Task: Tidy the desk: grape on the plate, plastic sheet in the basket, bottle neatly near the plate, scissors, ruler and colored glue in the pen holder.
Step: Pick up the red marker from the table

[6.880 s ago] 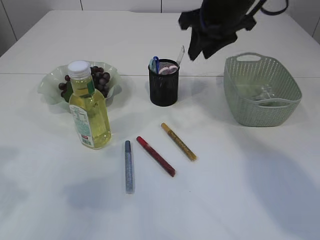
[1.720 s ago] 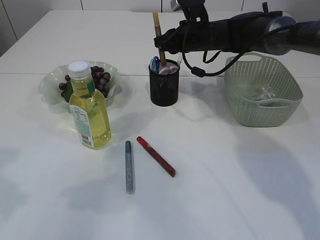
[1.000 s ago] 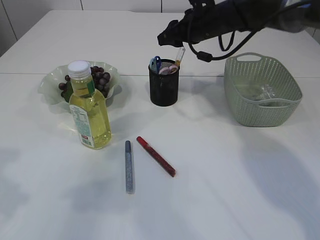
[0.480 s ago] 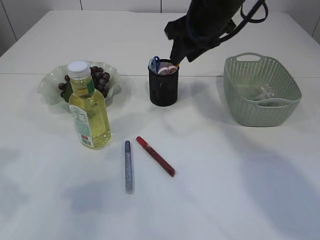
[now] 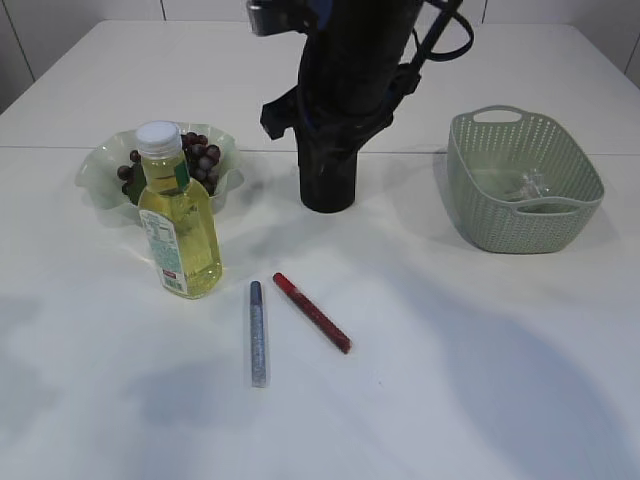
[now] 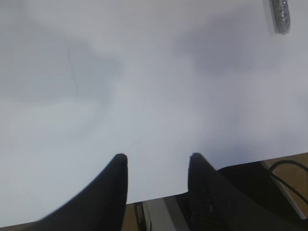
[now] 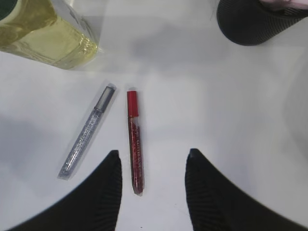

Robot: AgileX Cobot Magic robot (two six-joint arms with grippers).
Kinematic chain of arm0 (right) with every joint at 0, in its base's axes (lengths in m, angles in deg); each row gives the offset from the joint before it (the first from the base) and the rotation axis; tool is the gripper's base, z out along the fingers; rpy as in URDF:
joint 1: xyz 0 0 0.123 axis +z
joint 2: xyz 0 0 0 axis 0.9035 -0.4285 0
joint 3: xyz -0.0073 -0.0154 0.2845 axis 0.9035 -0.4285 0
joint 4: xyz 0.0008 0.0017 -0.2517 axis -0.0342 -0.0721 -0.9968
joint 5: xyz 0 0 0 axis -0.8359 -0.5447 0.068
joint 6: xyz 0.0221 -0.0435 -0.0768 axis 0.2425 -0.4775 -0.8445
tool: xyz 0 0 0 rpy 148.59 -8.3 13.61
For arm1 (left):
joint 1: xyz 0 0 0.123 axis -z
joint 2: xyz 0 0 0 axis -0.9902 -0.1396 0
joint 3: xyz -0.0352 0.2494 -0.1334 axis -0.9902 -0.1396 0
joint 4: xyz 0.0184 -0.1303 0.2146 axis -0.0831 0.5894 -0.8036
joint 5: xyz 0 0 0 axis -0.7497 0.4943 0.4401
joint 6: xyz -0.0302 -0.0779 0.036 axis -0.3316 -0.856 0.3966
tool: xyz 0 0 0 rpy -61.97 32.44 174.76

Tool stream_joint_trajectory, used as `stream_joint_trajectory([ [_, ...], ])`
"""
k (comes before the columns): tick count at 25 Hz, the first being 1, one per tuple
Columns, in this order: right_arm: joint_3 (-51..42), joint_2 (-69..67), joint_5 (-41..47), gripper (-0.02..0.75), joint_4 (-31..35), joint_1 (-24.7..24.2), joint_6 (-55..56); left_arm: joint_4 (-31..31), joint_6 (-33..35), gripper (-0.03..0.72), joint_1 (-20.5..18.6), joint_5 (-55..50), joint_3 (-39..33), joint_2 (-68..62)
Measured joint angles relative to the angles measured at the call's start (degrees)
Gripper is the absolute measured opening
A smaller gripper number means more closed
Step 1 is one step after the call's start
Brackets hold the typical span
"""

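Observation:
The red glue pen point(image 5: 312, 312) and the silver glue pen point(image 5: 258, 333) lie on the table in front of the black pen holder point(image 5: 328, 192). My right arm point(image 5: 345, 80) hangs in front of the holder and hides its top and contents. In the right wrist view my right gripper point(image 7: 153, 159) is open and empty above the red glue pen point(image 7: 134, 139), with the silver glue pen point(image 7: 86, 137) to its left. The yellow-filled bottle point(image 5: 178, 220) stands in front of the plate point(image 5: 100, 170) that holds the grapes point(image 5: 205, 155). The plastic sheet point(image 5: 525, 187) lies in the basket point(image 5: 560, 225). My left gripper point(image 6: 157, 158) is open and empty over bare table.
In the right wrist view the bottle point(image 7: 43, 33) is at the top left and the pen holder point(image 7: 260, 21) at the top right. The left wrist view shows the silver glue pen's tip point(image 6: 280, 14) at the top right and the table's near edge below the fingers.
The right arm put the yellow glue pen into the pen holder, let go, and swung down and left in front of the holder. The red and silver pens have not moved.

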Motion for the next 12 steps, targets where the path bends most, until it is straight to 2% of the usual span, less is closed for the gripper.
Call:
stream_joint_trajectory([
  [12, 0.0, -10.1, 0.1, 0.352, -0.2, 2.0, 3.7, 0.0, 0.0, 0.308, 0.0, 0.0, 0.0, 0.0],
])
